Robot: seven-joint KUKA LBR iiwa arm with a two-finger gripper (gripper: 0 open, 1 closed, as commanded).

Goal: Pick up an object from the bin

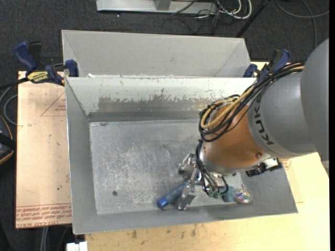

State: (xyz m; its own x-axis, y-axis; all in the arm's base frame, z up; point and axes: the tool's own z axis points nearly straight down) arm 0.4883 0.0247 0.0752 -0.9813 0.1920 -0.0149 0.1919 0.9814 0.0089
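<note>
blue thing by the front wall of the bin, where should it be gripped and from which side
Probably across the narrow middle of the blue thing, coming straight down: it lies flat and elongated on the bin floor, and the front wall close beside it blocks a sideways approach.

Free room and obstructions in the bin (pixel 131 161). The left and middle of the floor lie open to a reach from above. The near right part is crowded: the arm (pixel 293 114) and its orange cover (pixel 230 150) overhang it and the gripper (pixel 187 192) sits low there. A blue piece (pixel 168 200) lies just beside the gripper, and a teal bit (pixel 228 196) and a clear round thing (pixel 242 196) lie under the cover's edge. The sloping back wall (pixel 157 95) bounds the far side
</note>
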